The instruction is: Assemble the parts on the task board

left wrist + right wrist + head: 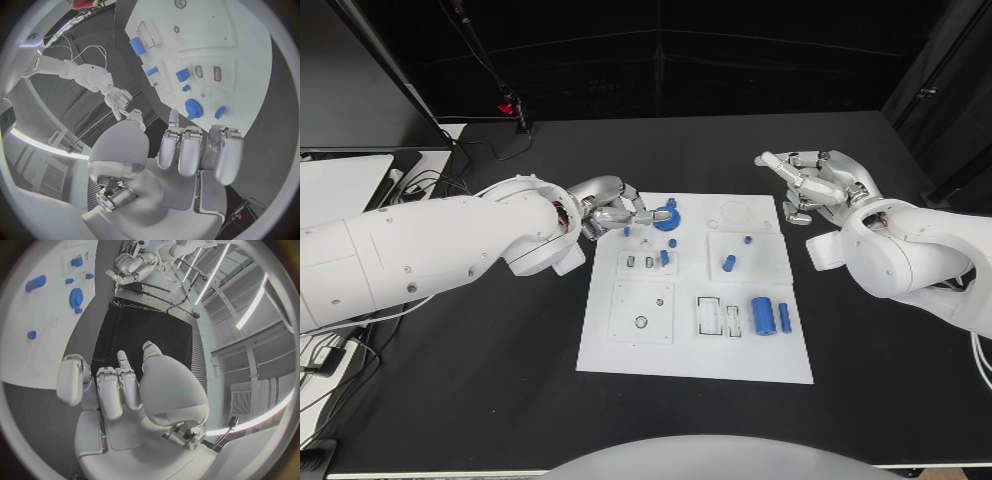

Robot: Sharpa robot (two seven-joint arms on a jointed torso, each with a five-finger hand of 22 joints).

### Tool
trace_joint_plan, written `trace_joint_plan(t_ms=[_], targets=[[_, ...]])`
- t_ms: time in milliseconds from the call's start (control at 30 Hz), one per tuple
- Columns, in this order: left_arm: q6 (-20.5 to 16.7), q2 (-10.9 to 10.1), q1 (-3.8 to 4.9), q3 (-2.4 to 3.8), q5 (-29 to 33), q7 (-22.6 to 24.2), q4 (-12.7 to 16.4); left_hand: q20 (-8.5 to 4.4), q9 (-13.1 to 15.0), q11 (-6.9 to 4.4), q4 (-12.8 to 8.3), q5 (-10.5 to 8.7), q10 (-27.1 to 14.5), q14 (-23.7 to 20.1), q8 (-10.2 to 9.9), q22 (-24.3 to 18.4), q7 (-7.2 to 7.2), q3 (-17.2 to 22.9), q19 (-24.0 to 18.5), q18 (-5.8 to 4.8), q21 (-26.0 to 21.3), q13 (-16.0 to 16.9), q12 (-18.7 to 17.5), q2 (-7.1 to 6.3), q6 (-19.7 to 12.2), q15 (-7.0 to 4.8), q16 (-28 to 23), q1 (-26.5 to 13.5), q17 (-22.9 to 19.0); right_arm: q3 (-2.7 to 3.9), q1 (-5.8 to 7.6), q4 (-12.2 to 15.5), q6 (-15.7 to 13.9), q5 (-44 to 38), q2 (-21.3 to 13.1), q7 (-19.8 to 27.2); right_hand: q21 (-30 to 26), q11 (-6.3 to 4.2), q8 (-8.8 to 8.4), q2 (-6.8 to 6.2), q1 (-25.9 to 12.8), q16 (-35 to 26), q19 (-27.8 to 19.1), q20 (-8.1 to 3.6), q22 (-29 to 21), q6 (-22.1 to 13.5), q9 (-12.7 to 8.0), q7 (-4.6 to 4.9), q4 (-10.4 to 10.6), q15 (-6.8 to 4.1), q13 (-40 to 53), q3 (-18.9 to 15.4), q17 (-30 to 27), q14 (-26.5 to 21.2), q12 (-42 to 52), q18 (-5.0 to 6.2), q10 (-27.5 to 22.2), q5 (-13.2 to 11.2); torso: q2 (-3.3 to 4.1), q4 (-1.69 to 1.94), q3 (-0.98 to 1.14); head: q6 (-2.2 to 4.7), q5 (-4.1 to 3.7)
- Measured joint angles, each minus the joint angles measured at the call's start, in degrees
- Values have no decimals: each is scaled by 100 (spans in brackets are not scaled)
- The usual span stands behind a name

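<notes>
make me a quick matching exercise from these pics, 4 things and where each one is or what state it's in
Things:
1. blue gear
2. big blue cylinder
3. left hand
4. right hand

Places or states:
A. off the board's far right corner, over the black table, holding nothing
B. near right part of the board, lying flat
C. at the board's far left corner, beside the gear
D. far left part of the board

Pairs: 1-D, 2-B, 3-C, 4-A
</notes>
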Motion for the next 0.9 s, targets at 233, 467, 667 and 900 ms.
trace_joint_plan(t_ms=[233,467,667,900], targets=[[610,354,6,0,-117,-625,-261,-75,497,-63,4,-53,-4,-20,319,0,-94,-192,-13,0,0,0,0,216,28,-81,0,-268,0,-5,-6,-104,110,116,4,73,-29,21,27,0,0,0,-17,17,0,-1,5,1,-16,21,0,-16,0,-20,0,0,21,0,3,-12,-5,-20,8],[1090,612,7,0,-161,-1040,-418,-100,637,-111,3,-156,-10,-21,341,-1,-181,-271,-3,0,0,-1,0,292,116,-122,0,-412,-1,-10,-13,-160,181,166,32,80,-50,41,40,36,-27,0,-41,41,0,-43,5,43,3,21,0,-40,-1,-20,0,-1,0,0,2,-18,-5,-42,7],[1324,780,7,0,-179,-1232,-556,-140,686,-142,-11,-156,0,-1,261,-1,-201,-289,-3,0,0,-1,0,332,222,-142,0,-452,-1,-11,-17,-199,227,185,65,72,-84,41,67,68,6,0,-61,61,0,-181,-4,47,-10,42,0,-85,-1,1,0,-1,0,0,-4,-11,-6,-55,-10],[1516,941,6,0,-187,-1369,-768,-182,729,-182,-15,-73,0,-1,94,-1,-238,-319,-2,0,0,-2,0,458,368,-183,0,-407,-1,-14,-24,-222,246,196,92,61,-86,40,67,68,6,0,-61,61,0,-216,-9,52,-10,42,0,-84,-1,1,0,-1,-1,0,-9,-5,-3,-71,-14]])
